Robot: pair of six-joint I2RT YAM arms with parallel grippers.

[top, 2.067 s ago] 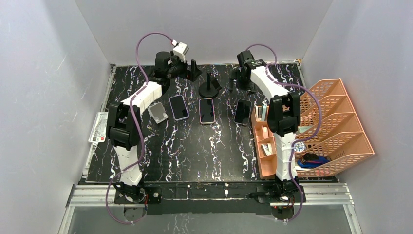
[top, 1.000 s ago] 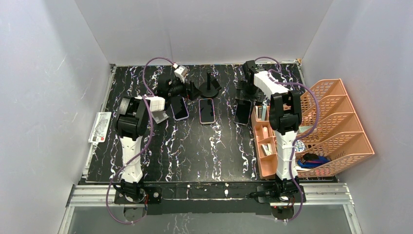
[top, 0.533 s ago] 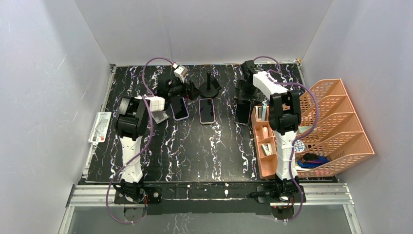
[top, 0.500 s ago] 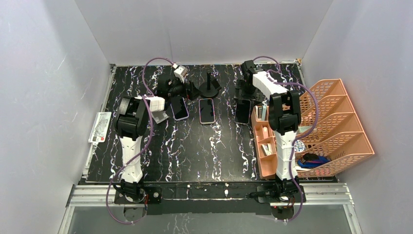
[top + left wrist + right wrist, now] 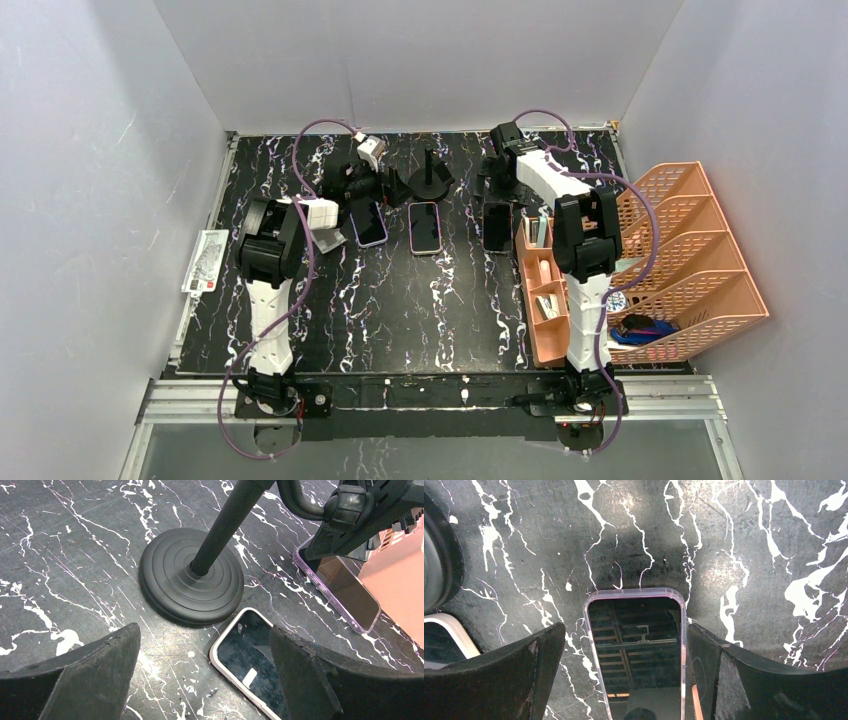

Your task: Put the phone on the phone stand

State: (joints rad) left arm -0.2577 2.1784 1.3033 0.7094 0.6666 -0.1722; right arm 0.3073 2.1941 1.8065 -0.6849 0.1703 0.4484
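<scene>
A black phone stand (image 5: 430, 180) with a round base (image 5: 192, 582) stands at the back middle of the table. Three phones lie in a row in front of it: a purple-cased one (image 5: 367, 220), a white-cased one (image 5: 425, 227) (image 5: 250, 655) and a clear-cased one (image 5: 497, 225) (image 5: 636, 645). My right gripper (image 5: 496, 195) (image 5: 624, 670) is open and low, straddling the far end of the clear-cased phone; its right finger (image 5: 734, 675) sits against the phone's edge. My left gripper (image 5: 392, 185) (image 5: 205, 675) is open and empty, just left of the stand base, with the white-cased phone's corner beyond and below its fingers.
An orange desk organizer (image 5: 545, 290) stands right next to the clear-cased phone, with an orange file rack (image 5: 690, 260) beyond it. A grey flat object (image 5: 323, 230) lies left of the purple-cased phone. A white packet (image 5: 203, 262) lies at the table's left edge.
My left arm has folded in from the back wall to beside the stand. My right gripper has come down from the back onto the far end of the clear-cased phone.
</scene>
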